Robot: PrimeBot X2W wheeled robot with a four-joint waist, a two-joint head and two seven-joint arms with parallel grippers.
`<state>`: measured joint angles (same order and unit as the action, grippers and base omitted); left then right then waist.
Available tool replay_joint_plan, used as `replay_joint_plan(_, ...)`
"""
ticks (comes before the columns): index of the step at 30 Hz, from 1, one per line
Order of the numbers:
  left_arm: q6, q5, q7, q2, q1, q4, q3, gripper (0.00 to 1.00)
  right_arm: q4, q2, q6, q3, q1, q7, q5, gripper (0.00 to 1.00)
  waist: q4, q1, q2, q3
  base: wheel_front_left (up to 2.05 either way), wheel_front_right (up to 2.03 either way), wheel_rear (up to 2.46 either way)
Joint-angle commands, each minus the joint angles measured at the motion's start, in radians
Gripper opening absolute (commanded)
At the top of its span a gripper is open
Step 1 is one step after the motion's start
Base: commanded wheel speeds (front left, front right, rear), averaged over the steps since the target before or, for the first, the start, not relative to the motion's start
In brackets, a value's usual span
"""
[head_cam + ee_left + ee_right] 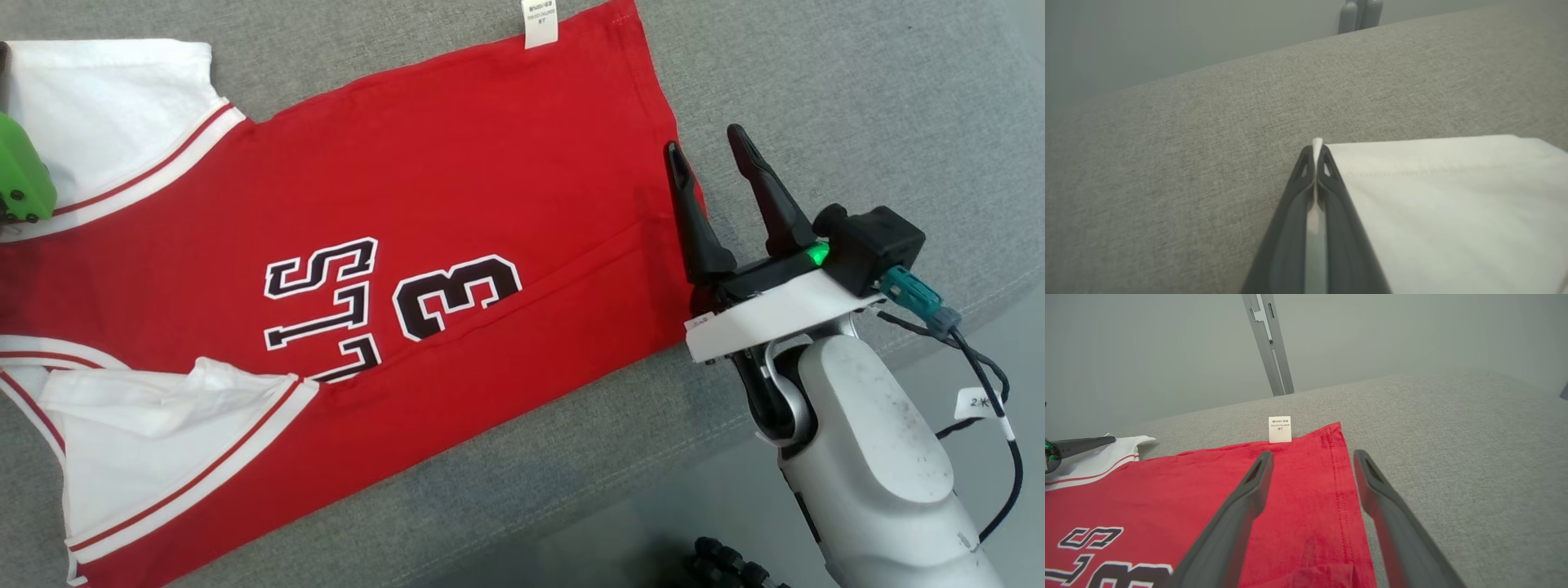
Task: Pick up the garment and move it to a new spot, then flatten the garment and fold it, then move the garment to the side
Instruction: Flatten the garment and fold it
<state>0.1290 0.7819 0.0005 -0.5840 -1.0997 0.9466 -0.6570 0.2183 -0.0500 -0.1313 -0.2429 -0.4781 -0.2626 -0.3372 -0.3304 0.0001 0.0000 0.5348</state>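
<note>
Grey woven upholstery [816,82] forms the supporting surface across the head view. A seam runs along its lower right part.

Red basketball jersey [490,163]: lies spread flat on the upholstery, slanting from the lower left to the upper middle of the head view. It has white sleeves trimmed with red stripes. The black, white-edged print [392,302] reads "3" with the letters "LLS" beside it.

Right forearm [873,457]: pale casing rising from the lower right of the head view, with a black cable along its outer side.

Right end effector [704,140]: released, its two dark fingers spread wide. They straddle the stitched bottom hem [1345,486] of the jersey, one finger over red cloth and the other over bare upholstery. The tips are clear of the cloth.

Upper white sleeve [106,106]: flat, at the far left of the head view. Lower white sleeve [163,425]: rumpled, with a raised fold.

Left end effector [1314,153]: clenched on the corner of the upper white sleeve. A sliver of white cloth shows between its closed fingertips in the left wrist view.

Care label [540,20]: small white tag projecting from the jersey's side seam onto the upholstery, near the hem corner.
</note>
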Motion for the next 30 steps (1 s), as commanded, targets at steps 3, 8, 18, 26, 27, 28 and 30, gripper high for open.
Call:
replay_joint_plan(3, 0.001, 0.017, -0.023, -0.004, -0.026, -0.01, -0.028, 0.0, 0.082, -0.001, 0.001, 0.0, -0.07, -0.002, 0.015, 1.0, 0.018, -0.0001, 0.0, -0.021, 0.0, 0.0, 0.0)
replay_joint_plan(8, 0.001, 0.036, -0.052, 0.015, -0.039, -0.03, -0.072, 0.0, 0.257, -0.002, 0.001, 0.012, -0.213, 0.053, 0.033, 1.0, 0.047, -0.0001, 0.0, -0.03, 0.0, 0.0, 0.0)
replay_joint_plan(18, 0.001, 0.075, -0.094, 0.029, -0.058, -0.047, -0.144, 0.0, 0.585, -0.001, 0.001, 0.038, -0.463, 0.12, 0.036, 1.0, 0.096, -0.0001, 0.0, -0.031, 0.0, 0.0, 0.0)
replay_joint_plan(26, 0.001, 0.101, -0.123, 0.045, -0.084, -0.058, -0.196, 0.0, 0.794, -0.002, 0.001, 0.03, -0.595, 0.115, 0.031, 1.0, 0.12, -0.0001, 0.0, -0.02, 0.0, 0.0, 0.0)
replay_joint_plan(27, 0.001, 0.105, -0.127, 0.048, -0.089, -0.06, -0.202, 0.0, 0.816, -0.002, 0.001, 0.032, -0.61, 0.111, 0.029, 1.0, 0.124, -0.0001, 0.0, -0.017, 0.0, 0.0, 0.0)
replay_joint_plan(28, 0.001, 0.107, -0.129, 0.05, -0.094, -0.063, -0.208, 0.0, 0.842, -0.002, 0.001, 0.036, -0.625, 0.111, 0.034, 1.0, 0.128, -0.0001, 0.0, -0.013, 0.0, 0.0, 0.0)
replay_joint_plan(30, 0.001, 0.112, -0.135, 0.053, -0.102, -0.065, -0.22, 0.0, 0.887, -0.002, 0.001, 0.044, -0.648, 0.103, 0.042, 1.0, 0.135, -0.0001, 0.0, -0.008, 0.0, 0.0, 0.0)
